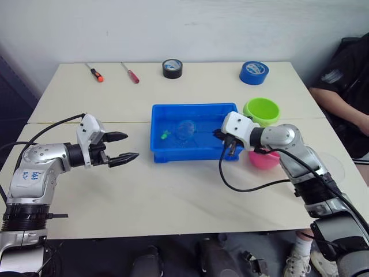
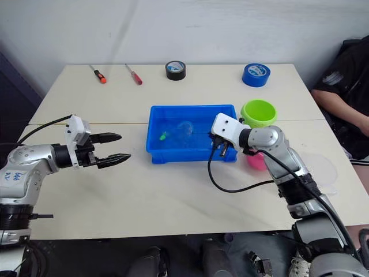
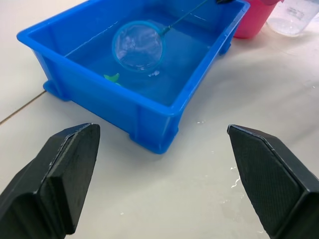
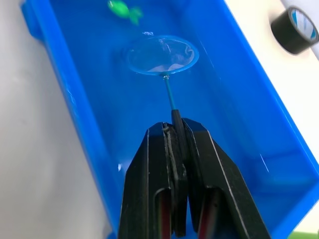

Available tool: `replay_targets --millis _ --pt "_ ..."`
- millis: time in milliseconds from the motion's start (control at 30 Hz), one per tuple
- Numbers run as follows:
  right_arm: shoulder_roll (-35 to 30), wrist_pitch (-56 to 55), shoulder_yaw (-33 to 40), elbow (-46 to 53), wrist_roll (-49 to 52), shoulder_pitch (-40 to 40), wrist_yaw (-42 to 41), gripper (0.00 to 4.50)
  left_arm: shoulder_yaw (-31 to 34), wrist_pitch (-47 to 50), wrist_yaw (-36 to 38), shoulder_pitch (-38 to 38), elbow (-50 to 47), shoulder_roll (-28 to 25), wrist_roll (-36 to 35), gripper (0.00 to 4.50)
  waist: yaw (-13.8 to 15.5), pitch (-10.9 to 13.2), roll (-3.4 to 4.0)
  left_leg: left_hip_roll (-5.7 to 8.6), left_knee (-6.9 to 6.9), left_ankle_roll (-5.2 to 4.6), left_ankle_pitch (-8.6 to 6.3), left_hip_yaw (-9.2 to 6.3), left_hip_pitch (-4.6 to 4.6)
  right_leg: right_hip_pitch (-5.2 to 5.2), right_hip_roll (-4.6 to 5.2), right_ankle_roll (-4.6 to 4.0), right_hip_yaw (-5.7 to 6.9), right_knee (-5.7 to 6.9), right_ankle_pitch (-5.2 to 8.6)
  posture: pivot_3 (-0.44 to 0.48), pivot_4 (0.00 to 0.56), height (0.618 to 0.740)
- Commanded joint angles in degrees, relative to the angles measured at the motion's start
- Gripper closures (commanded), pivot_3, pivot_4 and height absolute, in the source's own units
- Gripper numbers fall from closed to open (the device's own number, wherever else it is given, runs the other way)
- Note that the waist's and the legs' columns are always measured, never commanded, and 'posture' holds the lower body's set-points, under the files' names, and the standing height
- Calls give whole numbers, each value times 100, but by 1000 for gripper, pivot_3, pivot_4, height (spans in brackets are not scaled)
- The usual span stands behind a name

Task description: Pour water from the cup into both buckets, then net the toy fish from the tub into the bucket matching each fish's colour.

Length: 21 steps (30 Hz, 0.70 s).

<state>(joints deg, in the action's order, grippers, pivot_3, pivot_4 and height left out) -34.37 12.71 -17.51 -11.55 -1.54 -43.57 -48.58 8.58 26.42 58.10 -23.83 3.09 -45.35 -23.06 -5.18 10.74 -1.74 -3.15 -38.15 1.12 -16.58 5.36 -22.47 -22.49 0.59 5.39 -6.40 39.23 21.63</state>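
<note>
My left gripper (image 1: 128, 146) hangs with fingers spread over bare tabletop, holding nothing. My right gripper (image 4: 175, 130) is clenched on the thin dark handle of the small blue-hooped mesh net (image 4: 161, 54), whose hoop lies in the shallow bright blue plastic tub (image 1: 158, 115) near one tiny green plastic fish (image 4: 123, 9). The net looks light and its handle whippy, probably slippery when wet; I judge a grip nearer the hoop steadier.

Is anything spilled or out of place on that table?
Yes, a little. Small water droplets lie on the table just outside the blue tub, near the left gripper. Otherwise things look orderly: the right gripper holds the net in the tub.
</note>
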Motion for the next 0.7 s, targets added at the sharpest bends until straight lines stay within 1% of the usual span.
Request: replay_targets --millis 33,233,367,533,600,700 --pt "237 -239 4 -158 -63 -151 -32 4500 219 33 -111 41 -259 -49 -113 23 -24 0 0 -1 0 1 1 0 0 0 -1 0 0 0 0 0 150 740" --pt "752 -83 103 -311 40 -186 -56 4500 258 54 -221 20 -286 -63 -133 23 -84 0 0 -1 0 3 2 -1 3 0 -1 0 2 9 0 0 150 740" --pt "909 151 250 -217 159 -163 -51 4500 236 27 -268 -59 -231 -54 -111 23 -105 0 0 -1 0 3 2 -3 3 1 1 0 4 10 0 0 150 740" --pt "1061 679 557 103 528 -25 -16 4500 170 7 -278 -204 -173 -13 -108 23 -107 0 0 -1 0 4 2 -4 3 0 1 0 5 11 0 0 150 740" --pt "1105 1045 752 385 790 77 -8 4500 131 -6 -264 -302 -107 18 -106 23 -104 0 0 -1 0 4 1 -4 3 1 2 0 10 10 0 0 150 740" --pt "1025 1298 839 646 864 196 17 4500 66 -62 -218 -457 75 52 -61 23 -99 0 0 -1 0 4 1 -5 2 1 2 0 12 10 0 0 150 740"
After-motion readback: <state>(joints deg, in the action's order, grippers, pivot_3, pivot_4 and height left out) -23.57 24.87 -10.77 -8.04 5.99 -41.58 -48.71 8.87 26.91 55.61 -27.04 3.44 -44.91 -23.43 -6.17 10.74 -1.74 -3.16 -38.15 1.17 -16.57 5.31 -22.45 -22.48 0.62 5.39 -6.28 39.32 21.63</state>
